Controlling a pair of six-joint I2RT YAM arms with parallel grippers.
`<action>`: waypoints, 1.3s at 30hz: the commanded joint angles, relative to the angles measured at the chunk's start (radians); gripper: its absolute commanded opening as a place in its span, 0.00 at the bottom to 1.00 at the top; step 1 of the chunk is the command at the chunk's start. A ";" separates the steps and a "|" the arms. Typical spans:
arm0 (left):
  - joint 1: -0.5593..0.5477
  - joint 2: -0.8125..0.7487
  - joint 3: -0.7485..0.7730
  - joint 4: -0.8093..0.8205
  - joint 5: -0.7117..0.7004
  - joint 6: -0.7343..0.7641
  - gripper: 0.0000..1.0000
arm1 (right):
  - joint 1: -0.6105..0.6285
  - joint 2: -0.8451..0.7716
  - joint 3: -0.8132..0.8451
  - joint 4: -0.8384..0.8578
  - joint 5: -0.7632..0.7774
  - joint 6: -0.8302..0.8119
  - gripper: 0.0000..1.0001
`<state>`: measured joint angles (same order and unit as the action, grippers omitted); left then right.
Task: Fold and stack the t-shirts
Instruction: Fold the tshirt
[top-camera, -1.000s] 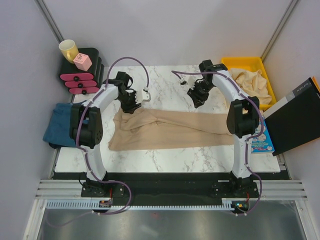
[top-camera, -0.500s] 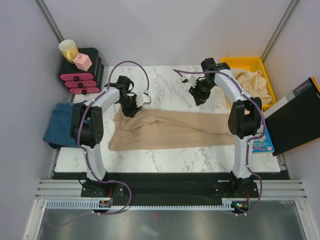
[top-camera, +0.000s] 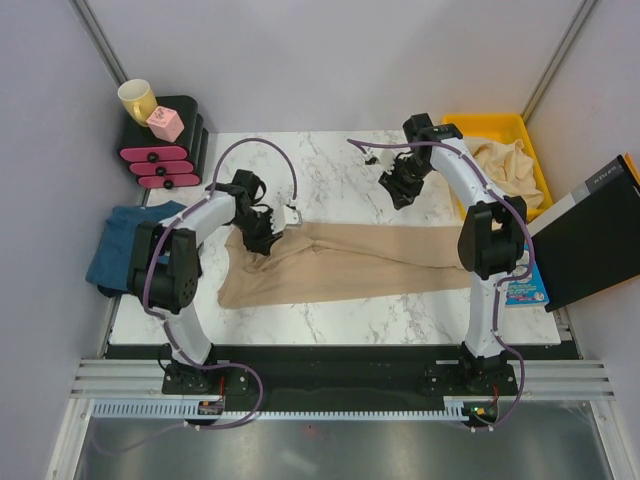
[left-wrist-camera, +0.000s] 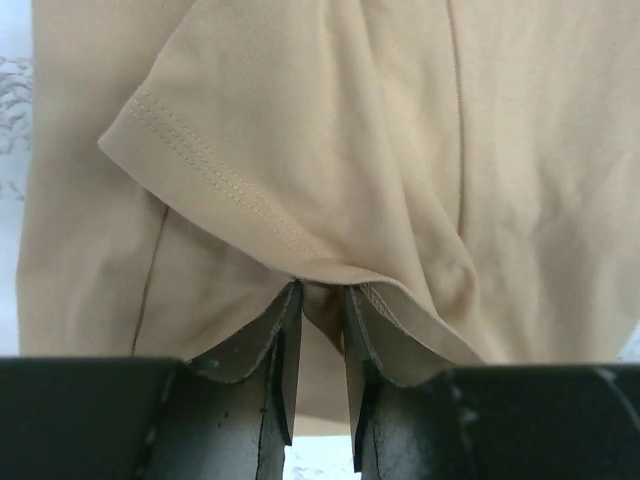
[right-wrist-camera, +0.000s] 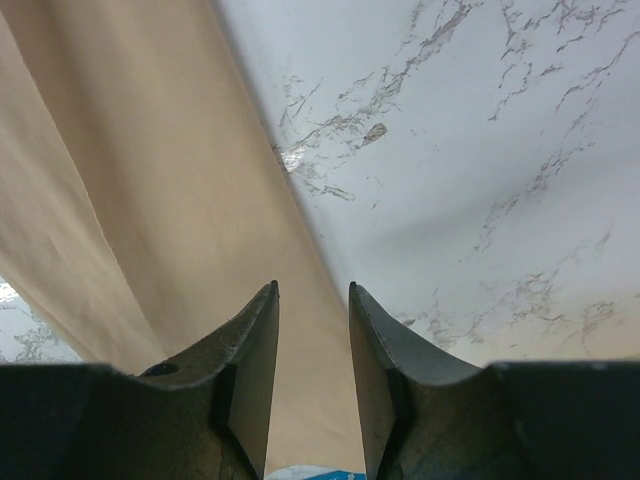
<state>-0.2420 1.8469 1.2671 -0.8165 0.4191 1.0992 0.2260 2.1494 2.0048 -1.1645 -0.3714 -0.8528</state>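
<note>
1 tan tee (top-camera: 340, 262), 1 blue tee (top-camera: 115, 245), poss. 1 beige tee (top-camera: 505, 165), 1 mug (top-camera: 137, 98)

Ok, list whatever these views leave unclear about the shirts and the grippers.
Teal-blue t-shirt, top view: left arm covers part; folded or not, cannot tell.
Beige heap in the yellow bin, top view: crumpled; count of shirts unreadable.
Tan t-shirt, top view: right end hidden behind the right arm.
Left gripper, left wrist view: pinches tan fabric; layers gripped cannot be counted.
</note>
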 joint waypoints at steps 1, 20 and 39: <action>-0.002 -0.136 -0.038 -0.018 0.043 0.007 0.29 | -0.002 -0.063 -0.005 0.006 0.002 -0.009 0.41; 0.032 -0.146 -0.009 0.046 0.026 -0.055 0.38 | -0.002 -0.066 -0.023 0.009 0.019 -0.014 0.41; 0.024 0.021 0.153 -0.032 0.081 -0.021 0.63 | -0.002 -0.049 -0.005 0.025 0.031 -0.011 0.41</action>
<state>-0.2119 1.8259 1.3750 -0.8230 0.4538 1.0813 0.2249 2.1372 1.9747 -1.1576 -0.3382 -0.8600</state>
